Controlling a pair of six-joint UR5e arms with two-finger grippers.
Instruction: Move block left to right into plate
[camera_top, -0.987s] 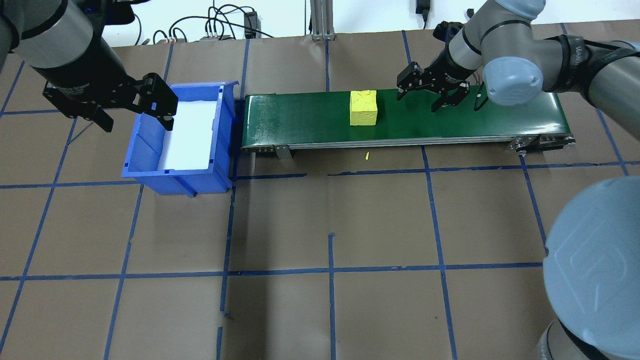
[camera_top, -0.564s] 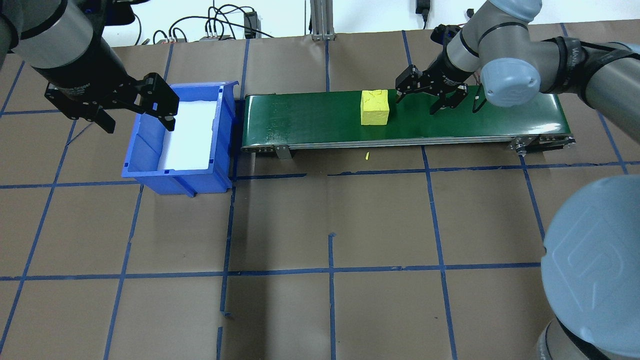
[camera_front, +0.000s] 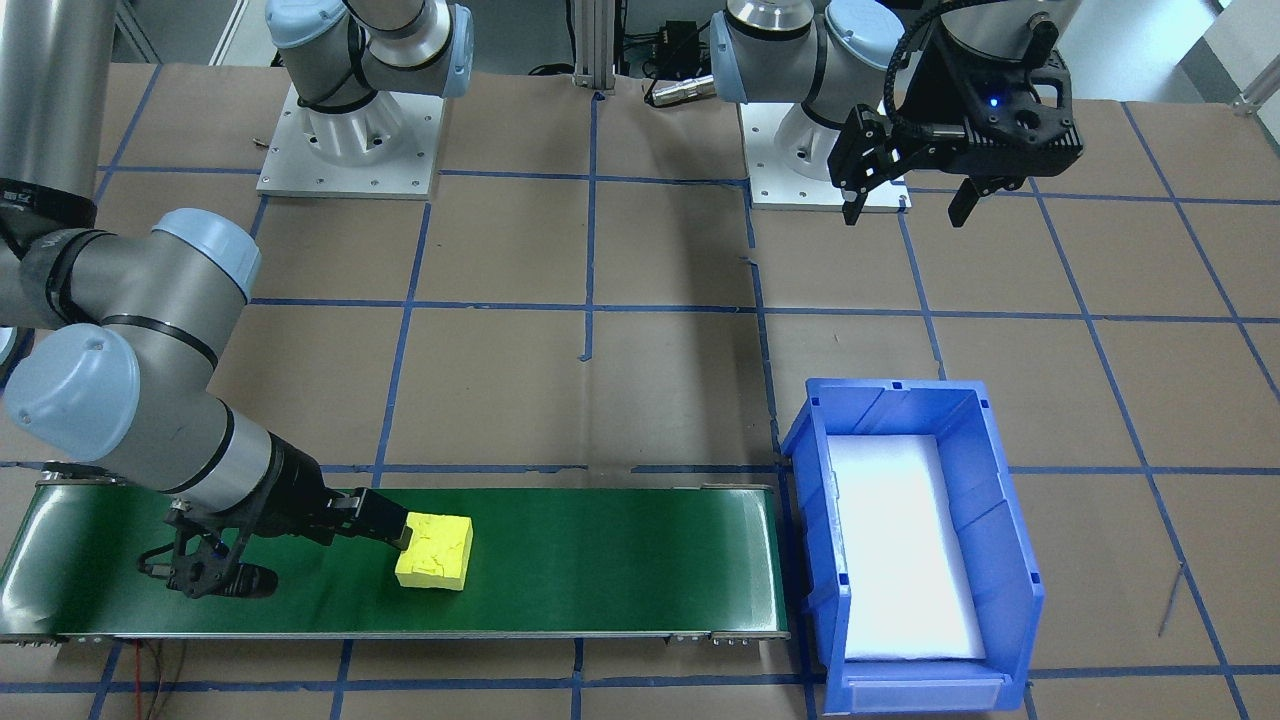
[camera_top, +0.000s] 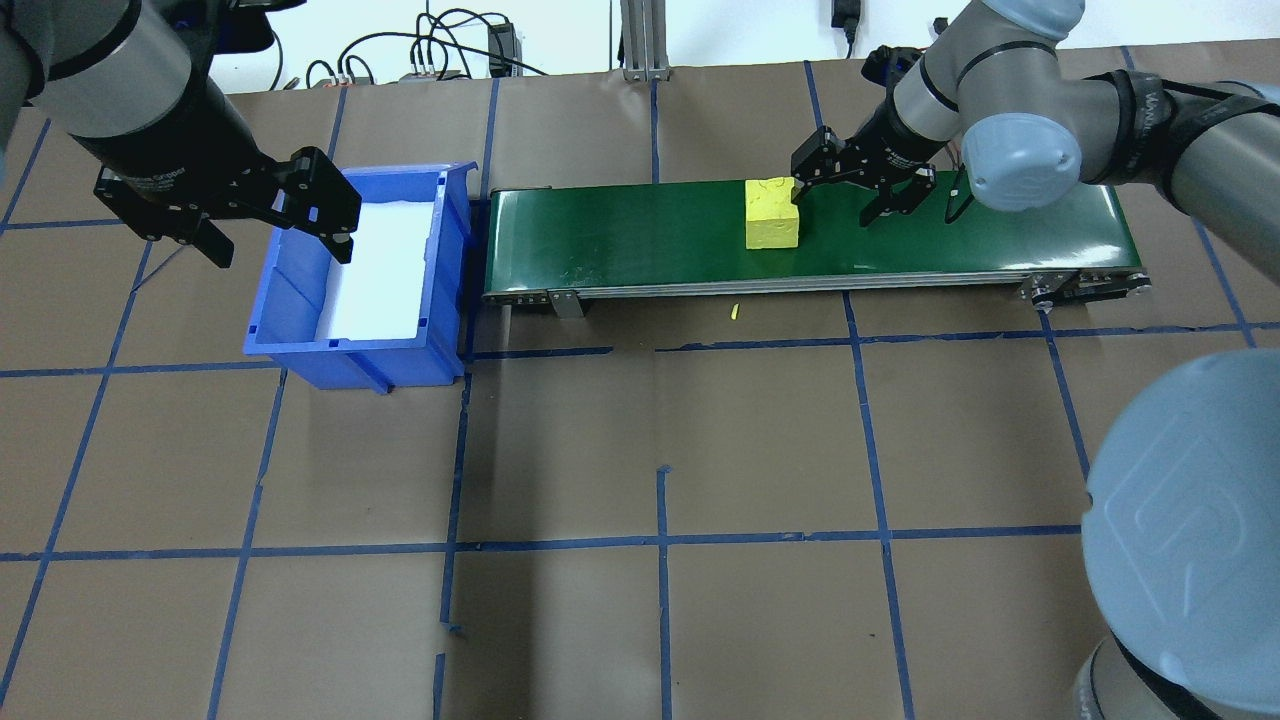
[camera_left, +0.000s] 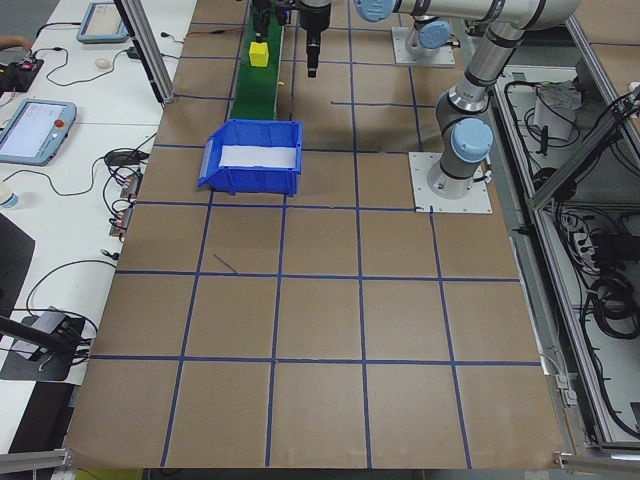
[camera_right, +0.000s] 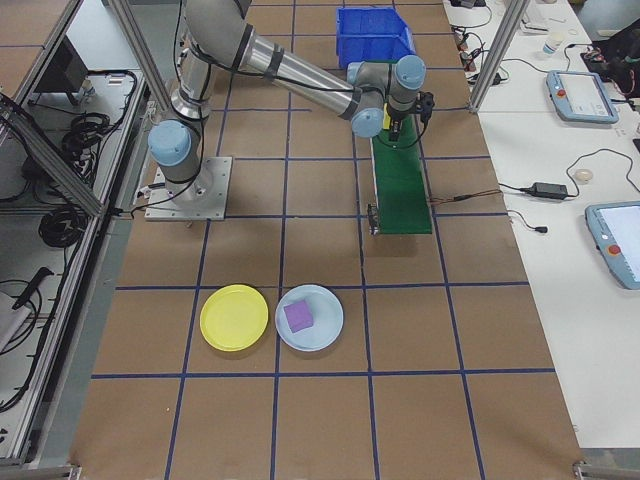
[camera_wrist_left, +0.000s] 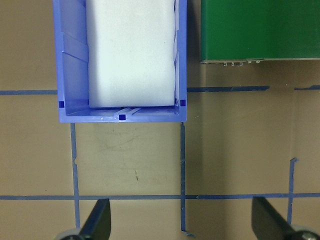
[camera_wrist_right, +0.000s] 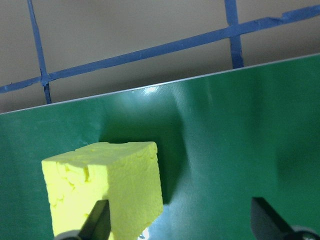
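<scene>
Block on belt, right tool alongside

Yellow block sits on the green conveyor belt. Right tool gapes wide, one finger touching the block. Yellow plate lies well apart on the worktop. Left tool hangs wide over the bare worktop beside the blue bin.

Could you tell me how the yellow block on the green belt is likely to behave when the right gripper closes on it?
The yellow block has a crumbly, pitted surface with chipped edges, so it is probably light foam that will dent somewhat. Its flat faces and squat shape suggest it will not roll. The right gripper is open beside it; an off-centre touch could slide it along the smooth green belt.
</scene>
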